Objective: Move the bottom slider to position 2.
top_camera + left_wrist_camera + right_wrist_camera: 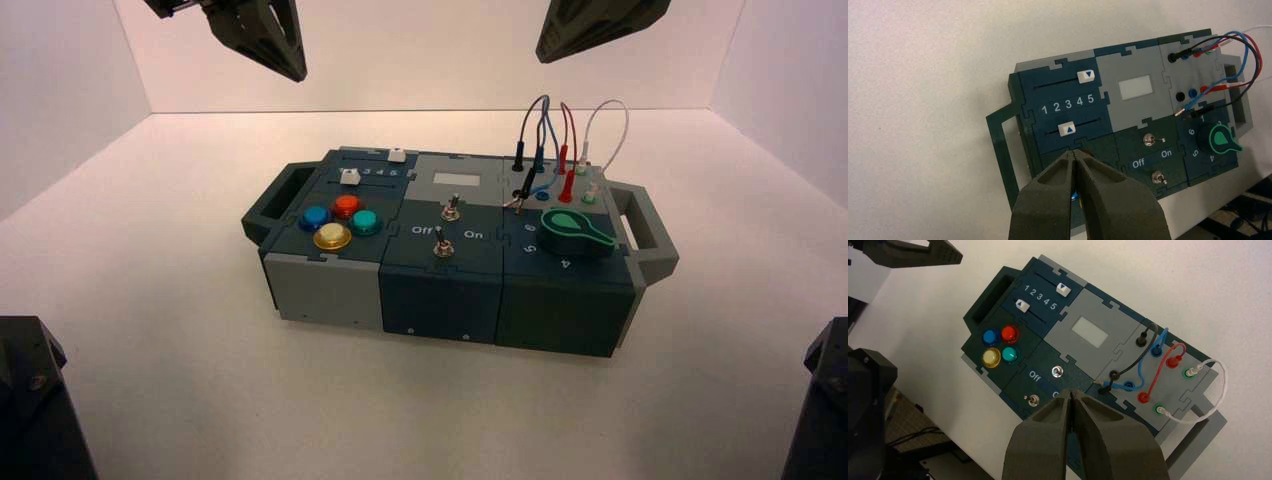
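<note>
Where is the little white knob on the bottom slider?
In the high view, the bottom slider's white knob is on the box's left part, in the slot below the numbers, just behind the red button.

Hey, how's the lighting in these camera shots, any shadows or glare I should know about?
High view: bright back wall, box front dark, soft shading on the table; left wrist view: fairly bright, pale table top; right wrist view: soft shadow beside the box, buttons catching small highlights.
</note>
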Controlling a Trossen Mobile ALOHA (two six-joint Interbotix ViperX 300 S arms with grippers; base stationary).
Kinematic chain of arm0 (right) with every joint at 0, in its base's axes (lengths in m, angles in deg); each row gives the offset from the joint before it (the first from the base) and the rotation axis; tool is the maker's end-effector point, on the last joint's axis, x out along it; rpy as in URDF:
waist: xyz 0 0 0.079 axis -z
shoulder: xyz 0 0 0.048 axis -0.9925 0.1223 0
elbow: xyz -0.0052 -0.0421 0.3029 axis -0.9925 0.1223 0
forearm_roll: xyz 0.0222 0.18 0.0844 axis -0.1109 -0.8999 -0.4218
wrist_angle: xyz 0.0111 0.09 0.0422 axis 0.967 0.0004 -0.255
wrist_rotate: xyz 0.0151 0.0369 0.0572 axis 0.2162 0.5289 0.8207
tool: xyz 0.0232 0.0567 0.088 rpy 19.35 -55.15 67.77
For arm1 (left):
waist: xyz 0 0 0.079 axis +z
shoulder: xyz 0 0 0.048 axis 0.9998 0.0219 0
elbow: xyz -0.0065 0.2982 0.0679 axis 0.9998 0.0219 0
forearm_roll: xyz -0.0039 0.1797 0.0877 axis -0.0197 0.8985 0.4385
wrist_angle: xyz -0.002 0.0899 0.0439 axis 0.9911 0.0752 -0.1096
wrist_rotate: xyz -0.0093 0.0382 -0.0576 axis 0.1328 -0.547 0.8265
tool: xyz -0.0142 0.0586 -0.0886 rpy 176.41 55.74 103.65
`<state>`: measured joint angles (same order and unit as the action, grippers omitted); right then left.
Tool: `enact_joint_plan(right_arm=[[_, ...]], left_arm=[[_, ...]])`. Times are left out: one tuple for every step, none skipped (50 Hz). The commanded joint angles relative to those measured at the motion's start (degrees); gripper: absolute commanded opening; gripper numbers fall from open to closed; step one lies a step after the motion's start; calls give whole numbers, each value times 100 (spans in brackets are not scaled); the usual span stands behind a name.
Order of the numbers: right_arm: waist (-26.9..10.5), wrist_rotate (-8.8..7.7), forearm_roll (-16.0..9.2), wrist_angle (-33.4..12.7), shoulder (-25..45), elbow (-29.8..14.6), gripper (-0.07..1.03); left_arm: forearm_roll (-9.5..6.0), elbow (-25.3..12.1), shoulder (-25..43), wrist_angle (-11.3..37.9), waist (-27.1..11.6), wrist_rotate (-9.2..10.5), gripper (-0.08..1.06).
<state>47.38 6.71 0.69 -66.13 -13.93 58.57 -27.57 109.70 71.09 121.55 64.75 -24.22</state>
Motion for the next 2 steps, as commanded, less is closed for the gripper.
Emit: enact_joint_plan(right_arm=[[-9,-9,-26,62,-53,-70,-2],[-9,-9,-26,70,-44,-62,-2]], left_arm=[[18,-62,-62,-53,0,-26,-3],[18,-62,-62,-62,0,-35,-3]])
